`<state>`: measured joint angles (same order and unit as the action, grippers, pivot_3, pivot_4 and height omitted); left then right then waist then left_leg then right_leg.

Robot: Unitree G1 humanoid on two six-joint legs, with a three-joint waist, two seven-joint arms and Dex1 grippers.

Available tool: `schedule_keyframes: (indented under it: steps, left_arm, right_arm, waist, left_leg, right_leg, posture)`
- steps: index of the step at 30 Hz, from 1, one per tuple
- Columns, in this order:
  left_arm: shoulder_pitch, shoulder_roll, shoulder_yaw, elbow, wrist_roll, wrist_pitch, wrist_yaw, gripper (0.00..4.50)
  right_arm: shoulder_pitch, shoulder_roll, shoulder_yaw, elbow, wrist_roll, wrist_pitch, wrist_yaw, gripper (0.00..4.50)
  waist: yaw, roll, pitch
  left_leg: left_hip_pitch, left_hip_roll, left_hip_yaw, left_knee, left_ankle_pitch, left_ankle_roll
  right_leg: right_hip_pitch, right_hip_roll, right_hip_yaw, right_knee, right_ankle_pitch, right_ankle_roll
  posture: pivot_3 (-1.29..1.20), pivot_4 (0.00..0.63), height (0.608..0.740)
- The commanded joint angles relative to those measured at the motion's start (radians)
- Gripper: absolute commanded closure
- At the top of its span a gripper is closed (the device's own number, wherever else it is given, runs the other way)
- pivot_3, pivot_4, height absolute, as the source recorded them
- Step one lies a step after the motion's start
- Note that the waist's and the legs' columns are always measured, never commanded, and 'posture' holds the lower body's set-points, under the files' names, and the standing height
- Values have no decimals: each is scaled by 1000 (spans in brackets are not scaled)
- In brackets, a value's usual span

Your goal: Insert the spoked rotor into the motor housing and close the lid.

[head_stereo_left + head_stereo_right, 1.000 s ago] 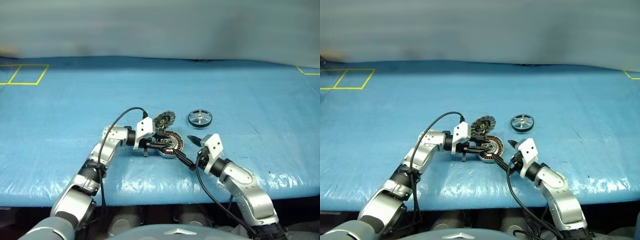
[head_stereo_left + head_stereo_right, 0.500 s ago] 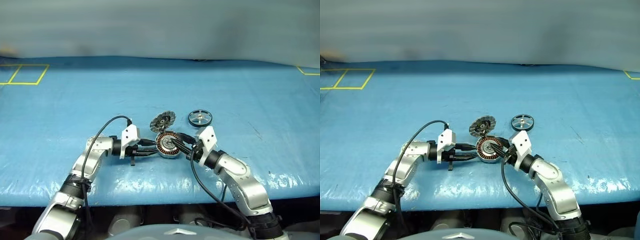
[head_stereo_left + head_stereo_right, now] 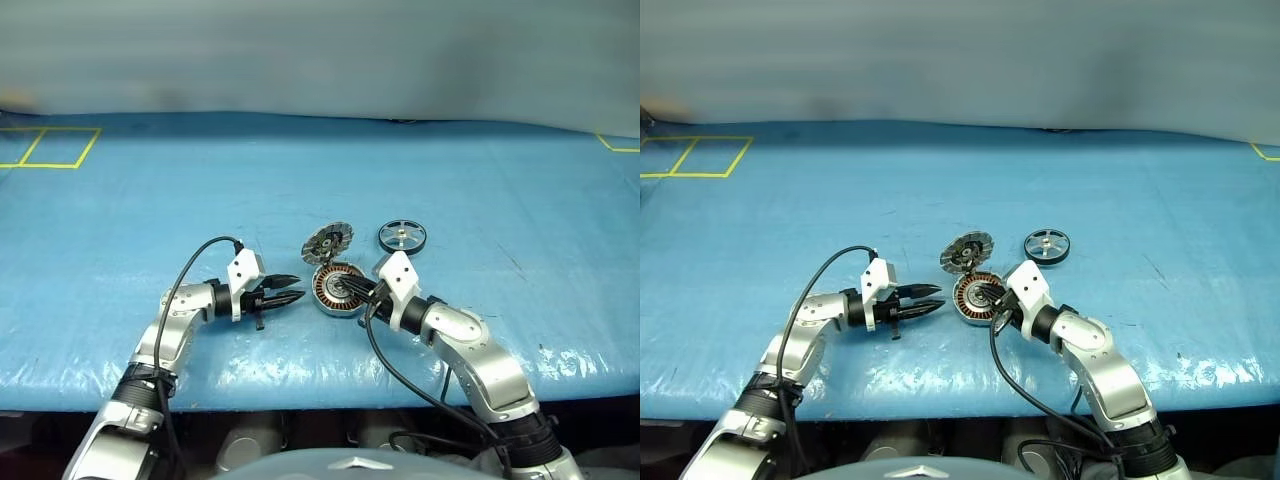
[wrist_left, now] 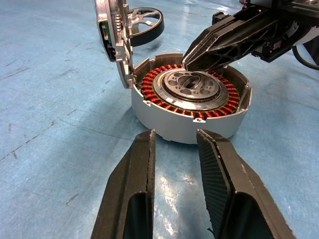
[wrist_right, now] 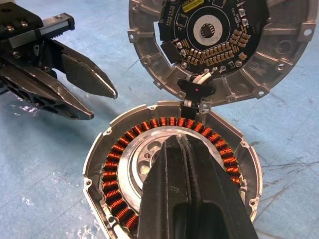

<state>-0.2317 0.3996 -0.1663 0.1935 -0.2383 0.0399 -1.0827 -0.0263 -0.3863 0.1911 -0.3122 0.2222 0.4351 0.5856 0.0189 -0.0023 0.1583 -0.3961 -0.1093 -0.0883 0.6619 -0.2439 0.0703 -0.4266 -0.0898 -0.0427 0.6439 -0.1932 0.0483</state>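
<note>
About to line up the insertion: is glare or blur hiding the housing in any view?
Left wrist view: motor housing sharp, windings clear, glints only on the blue sheet. Right wrist view: right gripper, jaws shut, covers its centre; lid crisp. Head views: sheet glares along the near edge, spoked rotor clear.

Motor housing (image 4: 189, 127): pale grey case, ring of copper-orange windings, shiny silver centre. Lid (image 5: 219, 47): silvery-grey ribbed rim, black circuit board with rows of small tan parts on inner face. Spoked rotor (image 3: 401, 237): blackish rim, bright silver spokes and hub. Left gripper (image 4: 175, 149) and right gripper (image 5: 185, 144): black fingers, cross-hatched pads. Table cover (image 3: 500, 180): bright blue, glossy, wrinkled, with yellow tape squares (image 3: 50, 148) at far corner.
</note>
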Motion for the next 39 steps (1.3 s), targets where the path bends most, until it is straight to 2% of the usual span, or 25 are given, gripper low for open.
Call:
schedule_keyframes:
  steps: [1,9,22,39]
  left_arm:
    - [-1,-3,10,-23,-12,-11,9,3123]
    - [-12,-1,3,-13,-2,-14,15,3123]
    - [-14,-2,1,-12,-2,-13,14,3123]
    - [-31,-7,-5,3,4,-20,11,3123]
  right_arm:
    - [-4,-11,6,-29,-1,10,8,4469]
    - [10,-11,22,-24,-3,13,19,4469]
    - [3,-61,100,2,-102,64,-2,4469]
    - [22,-110,112,-46,-127,77,15,4469]
  waist:
    - [0,0,0]
    - [-1,0,0]
    - [-1,-1,-2]
    - [0,-1,-3]
  left_leg:
    - [0,0,0,0,0,0]
    - [0,0,0,0,0,0]
    - [1,0,0,0,0,0]
    - [1,0,0,0,0,0]
  right_leg:
    - [0,0,0,0,0,0]
    - [0,0,0,0,0,0]
    - [1,0,0,0,0,1]
    - [1,0,0,0,-1,2]
  posture:
    - [0,150,740]
    - [0,150,740]
    - [0,150,740]
    - [0,150,740]
